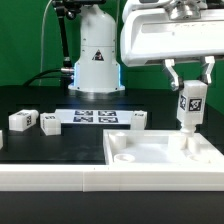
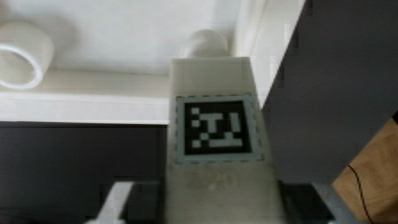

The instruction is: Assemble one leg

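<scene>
Over the near right corner of the white tray-like piece [image 1: 150,172], as the exterior view shows it, the hand [image 1: 190,88] has closed on the top of one leg [image 1: 190,106] and holds it upright, tag facing outward. In the wrist view the fingers [image 2: 125,203] press both sides of the leg [image 2: 217,130], whose free end has a narrow round tip that points at the tray's corner. Whether the end already touches the tray is hard to tell; it looks just short.

The main risk is misalignment. If the leg comes down slightly off its place, it could catch, tilt in the grip, or push the tray across the bench [image 1: 60,148]. Four spare pieces [image 1: 50,122] and the marker board [image 1: 95,117] lie well apart, out of the way.
</scene>
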